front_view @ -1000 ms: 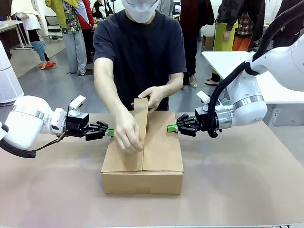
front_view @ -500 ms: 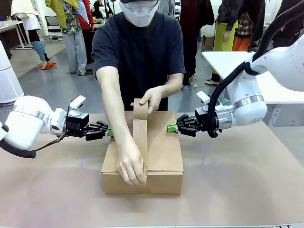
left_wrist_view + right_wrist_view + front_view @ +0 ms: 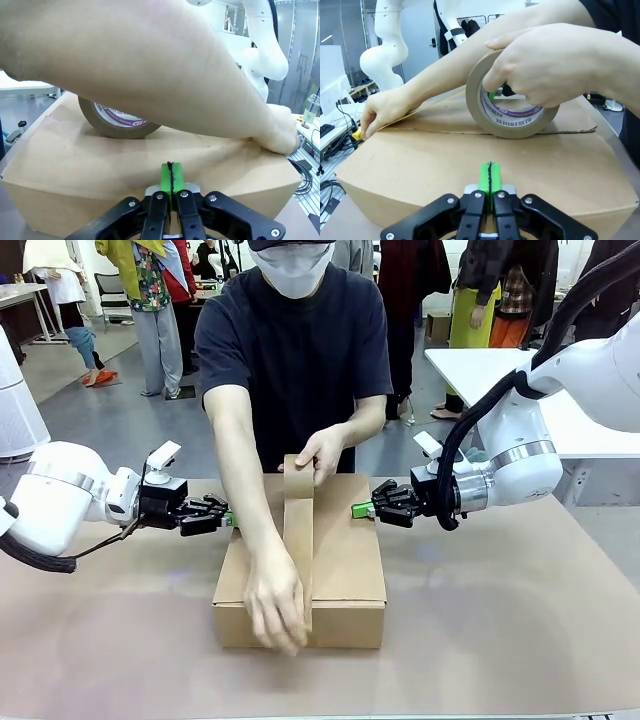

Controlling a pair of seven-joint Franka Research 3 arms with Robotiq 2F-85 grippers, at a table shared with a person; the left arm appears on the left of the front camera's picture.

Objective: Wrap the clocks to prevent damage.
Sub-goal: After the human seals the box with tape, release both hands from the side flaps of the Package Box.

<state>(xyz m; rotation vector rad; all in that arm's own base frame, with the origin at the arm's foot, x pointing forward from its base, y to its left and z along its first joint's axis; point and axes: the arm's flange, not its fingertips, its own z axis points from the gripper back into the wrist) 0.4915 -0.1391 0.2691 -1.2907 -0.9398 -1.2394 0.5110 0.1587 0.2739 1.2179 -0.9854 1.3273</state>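
The left gripper [image 3: 228, 518] has its jaws closed on nothing, green pads [image 3: 170, 176] pressed together, just beside the left side of the box [image 3: 345, 570]. The right gripper [image 3: 358, 510] is likewise closed and empty, near the box's right side at its far end. The box lies on the brown-covered bench [image 3: 500, 620], flaps down. The person's one hand [image 3: 275, 605] presses a strip of brown tape [image 3: 298, 540] down over the near top edge, along the centre seam. The other hand [image 3: 545, 65] holds the tape roll [image 3: 512, 117] on the far end of the lid. The roll's white core carries purple print, too small and curved to read. No clock can be seen; the closed box hides its contents.
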